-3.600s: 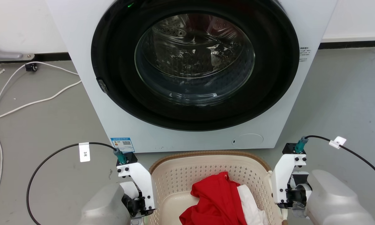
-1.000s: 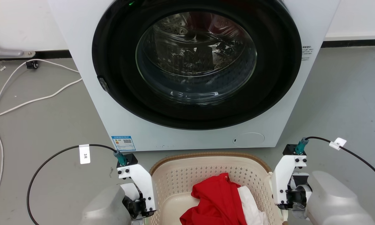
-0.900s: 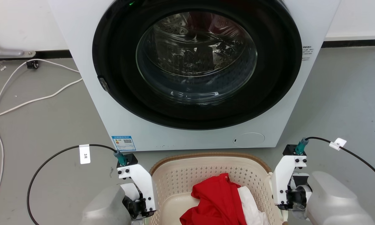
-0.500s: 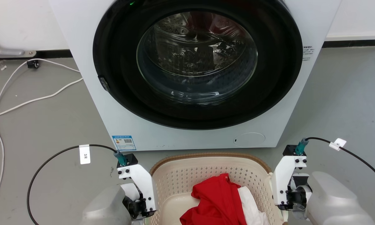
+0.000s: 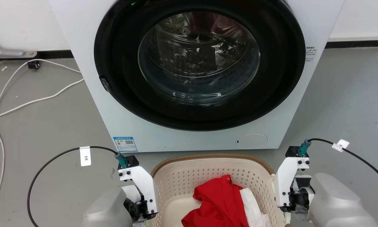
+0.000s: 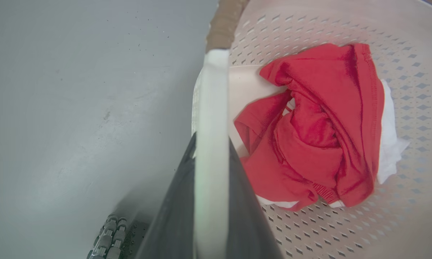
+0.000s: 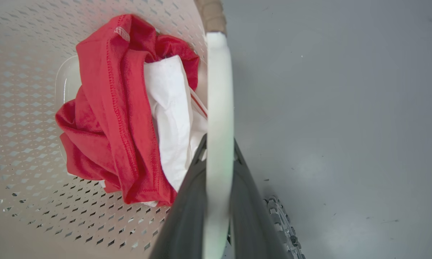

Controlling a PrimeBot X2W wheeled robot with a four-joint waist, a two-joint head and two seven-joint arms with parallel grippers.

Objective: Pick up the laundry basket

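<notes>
Washer [image 5: 176, 142] is standing at 12 o'clock. Laundry basket [image 5: 189, 178] is showing at 6 o'clock, just before it, holding red garment [image 5: 217, 201] on white cloth [image 5: 252, 206]. I'm seeing left gripper [image 6: 210, 144] at basket's 9 and right gripper [image 7: 219, 144] at 3, each pinching closed on a white handle [image 6: 212, 90].

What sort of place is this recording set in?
Probably a laundry room or a mock-up of one: a white front-loading washing machine with a round glass door, a cream perforated plastic laundry basket holding red and white clothes before it, and a grey floor.
</notes>
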